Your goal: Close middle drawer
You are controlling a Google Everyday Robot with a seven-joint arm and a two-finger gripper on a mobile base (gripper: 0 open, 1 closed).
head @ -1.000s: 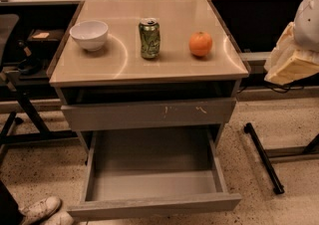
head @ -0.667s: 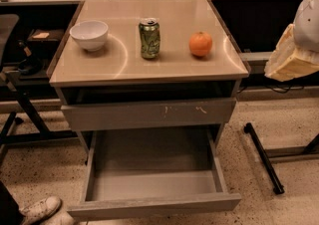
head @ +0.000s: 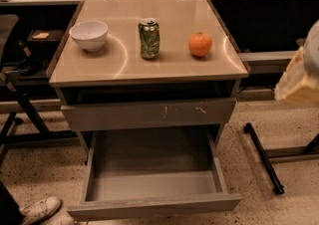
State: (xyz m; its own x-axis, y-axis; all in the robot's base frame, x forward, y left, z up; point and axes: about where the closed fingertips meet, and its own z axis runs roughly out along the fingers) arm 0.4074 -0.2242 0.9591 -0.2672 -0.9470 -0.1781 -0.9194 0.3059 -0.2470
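The middle drawer (head: pixel 154 206) stands pulled far out, low and to the left of the gripper (head: pixel 299 77). I judge that a flat, centred push on its front panel is best, since pressing off-centre could skew it. The gripper hangs well apart from the drawer and touches nothing I can see. I cannot tell how open it is.

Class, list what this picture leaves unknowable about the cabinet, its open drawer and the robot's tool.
1. Tool: camera view, a pale blur at the right edge, partly cut off by the frame.
2. Middle drawer: pulled out; whatever lies below it is cut off by the bottom edge.
3. Gap under the tabletop: lost in shadow.
4. Green can: label too small to read.
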